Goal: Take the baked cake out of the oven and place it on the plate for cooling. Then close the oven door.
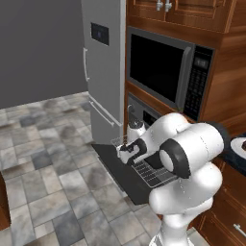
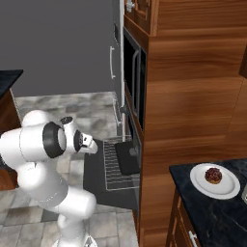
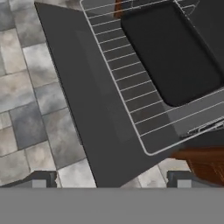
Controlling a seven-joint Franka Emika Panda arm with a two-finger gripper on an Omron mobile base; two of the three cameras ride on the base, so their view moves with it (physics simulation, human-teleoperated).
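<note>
Gripper [image 3: 111, 180] spread wide, empty, hanging over open oven door [image 3: 92, 113]. Door dropped flat above tiled floor [image 3: 26, 109]. Wire rack [image 3: 148, 92] pulled out, black tray [image 3: 175, 52] on it. Cake [image 2: 213, 175] on plate [image 2: 226, 189], on counter [image 2: 212, 212].

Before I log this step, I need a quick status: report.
Hand open, empty, above the oven door. Cake on the plate. Door down, wire rack and black tray pulled out over it.
</note>
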